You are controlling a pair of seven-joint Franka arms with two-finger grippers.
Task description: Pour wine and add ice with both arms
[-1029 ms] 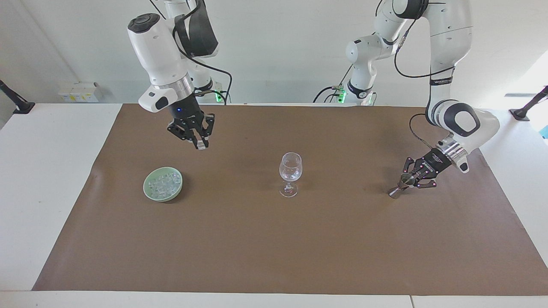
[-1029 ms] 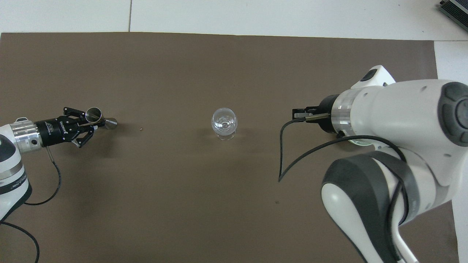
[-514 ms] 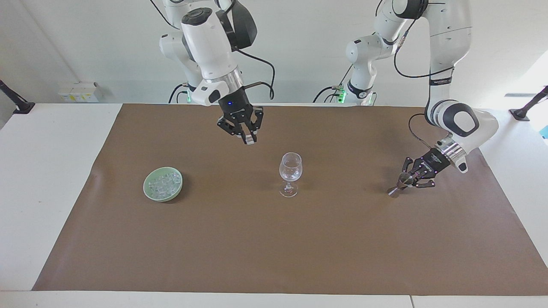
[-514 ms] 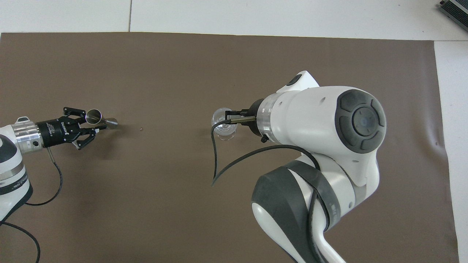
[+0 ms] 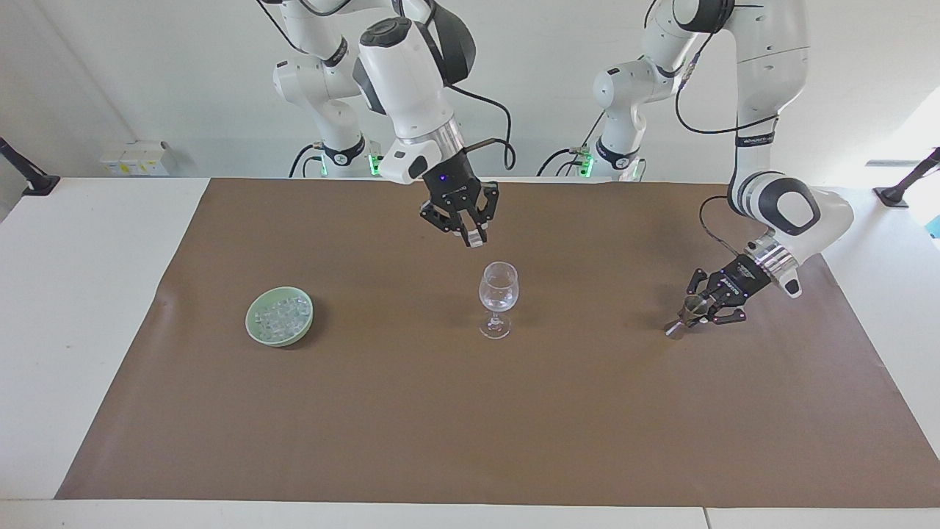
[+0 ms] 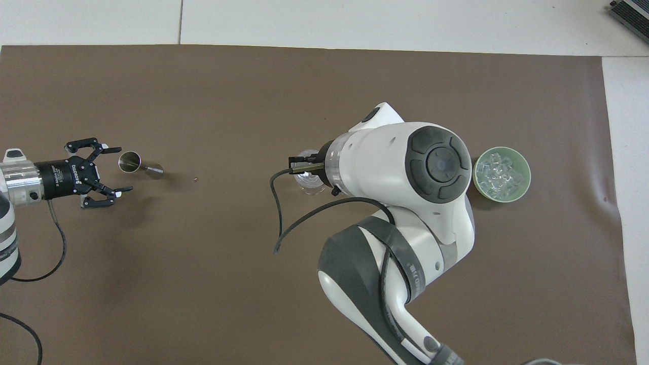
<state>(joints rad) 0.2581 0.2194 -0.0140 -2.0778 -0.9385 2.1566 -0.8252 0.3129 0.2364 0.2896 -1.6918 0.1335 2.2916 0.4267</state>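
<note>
Ice (image 5: 280,317): cubes in green bowl (image 5: 253,327), toward worktop's right-arm end. Right pincer (image 5: 474,236), newly arrived over wine glass (image 5: 499,297), pinches one cube; drop pending. Left pincer (image 6: 112,169) just spread, jigger (image 6: 133,162) released.

white table (image 5: 88,308) under brown mat (image 5: 470,426) bearing bowl (image 5: 252,328), glass (image 5: 498,297), jigger (image 6: 138,165).

I see a brown paper mat (image 5: 440,426) covering most of the white table (image 5: 88,294), a small grey box (image 5: 136,158) near the wall at the right arm's end, and black clamp mounts (image 5: 26,176) at both ends of the table.
</note>
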